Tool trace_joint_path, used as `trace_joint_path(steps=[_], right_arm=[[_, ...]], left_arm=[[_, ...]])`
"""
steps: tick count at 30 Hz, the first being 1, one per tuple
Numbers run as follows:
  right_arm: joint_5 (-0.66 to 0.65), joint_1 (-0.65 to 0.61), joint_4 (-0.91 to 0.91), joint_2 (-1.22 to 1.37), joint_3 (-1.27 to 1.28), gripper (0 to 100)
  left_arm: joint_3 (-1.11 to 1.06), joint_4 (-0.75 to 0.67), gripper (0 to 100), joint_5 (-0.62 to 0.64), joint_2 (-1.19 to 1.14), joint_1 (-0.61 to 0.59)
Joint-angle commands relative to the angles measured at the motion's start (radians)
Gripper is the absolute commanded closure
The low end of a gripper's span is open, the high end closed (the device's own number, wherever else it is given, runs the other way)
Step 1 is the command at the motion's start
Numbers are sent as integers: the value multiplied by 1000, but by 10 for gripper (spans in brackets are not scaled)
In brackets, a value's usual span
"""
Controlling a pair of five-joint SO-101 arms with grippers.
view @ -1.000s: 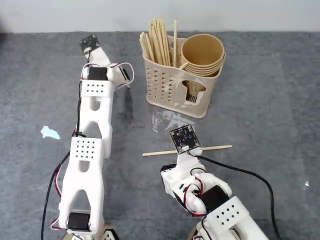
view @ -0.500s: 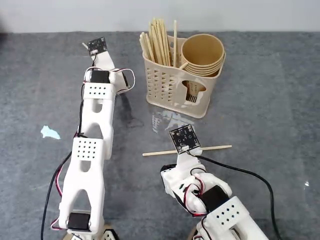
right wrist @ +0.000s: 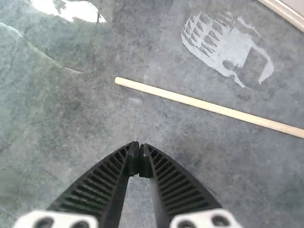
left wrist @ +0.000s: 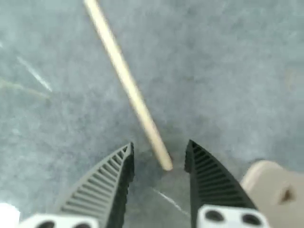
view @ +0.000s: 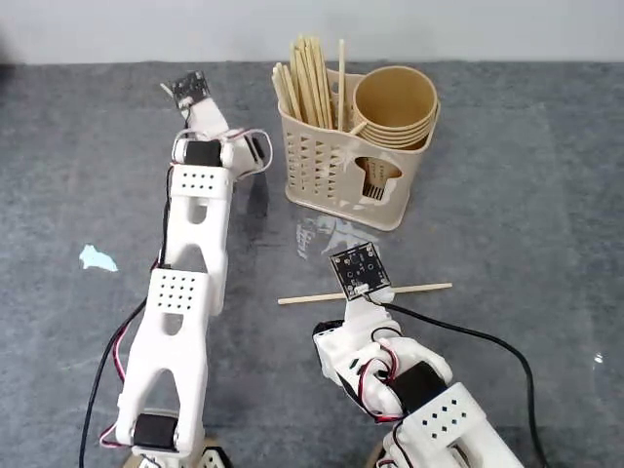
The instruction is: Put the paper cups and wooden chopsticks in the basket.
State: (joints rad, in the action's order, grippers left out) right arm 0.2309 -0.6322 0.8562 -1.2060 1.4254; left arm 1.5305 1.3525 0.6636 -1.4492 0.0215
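In the high view's upper left, the left hand is spread astride just the end of a chopstick, so gripping there could pivot or flick it loose before the basket; the right hand is pinched closed.

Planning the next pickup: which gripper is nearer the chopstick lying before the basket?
Right. The right gripper hovers just short of the chopstick; the left gripper is away beside the basket.
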Motion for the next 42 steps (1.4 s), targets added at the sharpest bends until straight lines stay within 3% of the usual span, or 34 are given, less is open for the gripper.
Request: trace_joint_path(steps=[1,9,21,28,34,42], right_arm=[[12,-7,-10,-19,-6,990],[12,-7,-10,-19,-6,990],[11,-7,-10,-19,-6,990],[11,-7,-10,-19,-6,990],[9,-7,-10,-19,-6,990],[9,-7,-10,-19,-6,990]], left_arm=[[7,-28,873,-69,-3,6],[7,-2,985,-288,-17,-35],[151,400,985,-384,0,-20],[73,405,986,-402,80,-95],[-139,407,986,-402,184,-132],[-739,404,988,-399,574,-112]])
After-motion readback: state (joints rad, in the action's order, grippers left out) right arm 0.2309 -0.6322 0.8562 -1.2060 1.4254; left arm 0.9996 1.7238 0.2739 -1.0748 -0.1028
